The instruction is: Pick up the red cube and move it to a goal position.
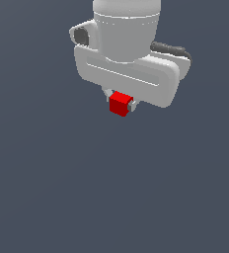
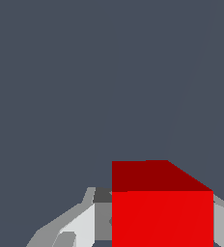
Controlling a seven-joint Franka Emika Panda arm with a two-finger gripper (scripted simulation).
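The red cube is a small plain bright red block held between the two fingers of my white gripper, under the wide white hand body in the upper middle of the exterior view. The gripper is shut on the cube. One grey fingertip shows at the cube's side toward the exterior view's right; the other is mostly hidden behind the cube. In the wrist view the cube fills the space between the fingers, with a grey-white finger pressed against one side. No goal marker shows in either view.
A flat dark grey-blue surface fills the background in both views. No other object, container or edge shows.
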